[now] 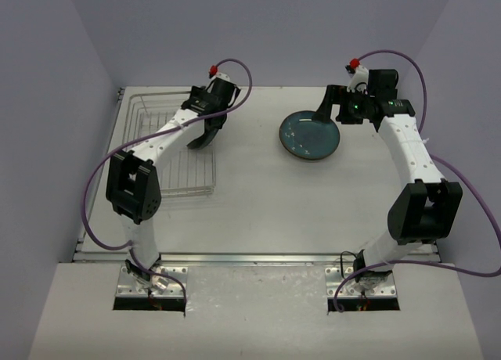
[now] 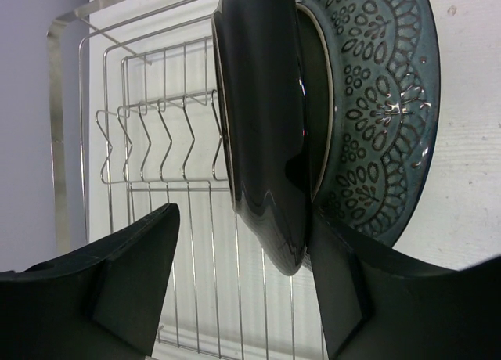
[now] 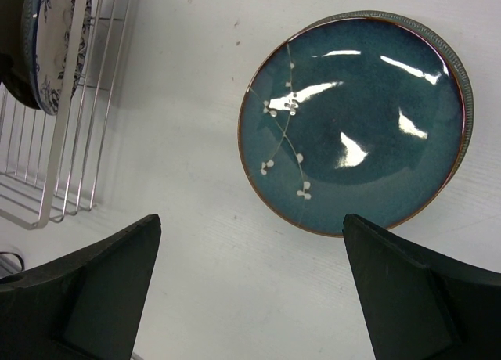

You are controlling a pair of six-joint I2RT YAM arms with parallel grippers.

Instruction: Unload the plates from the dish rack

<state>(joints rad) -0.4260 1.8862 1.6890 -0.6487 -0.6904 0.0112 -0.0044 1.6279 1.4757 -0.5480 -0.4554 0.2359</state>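
From above, the left gripper (image 1: 207, 131) is hanging over the right side of the dish rack (image 1: 149, 113); we are fearing a lifted plate snagging a wire. At the left wrist, its jaws are standing open around an upright dark plate (image 2: 262, 141), one finger (image 2: 340, 289) touching. An uneven pinch could tip it onto the ornate plate (image 2: 383, 102) beside. At the right wrist, the right gripper (image 3: 250, 227) is hovering open, empty, above the teal plate (image 3: 352, 117) on the table (image 3: 196, 258).

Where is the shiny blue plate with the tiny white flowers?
In the top view, the blue plate lies face up on the right half of the table. It is right of the dish rack, just below the open right tool.
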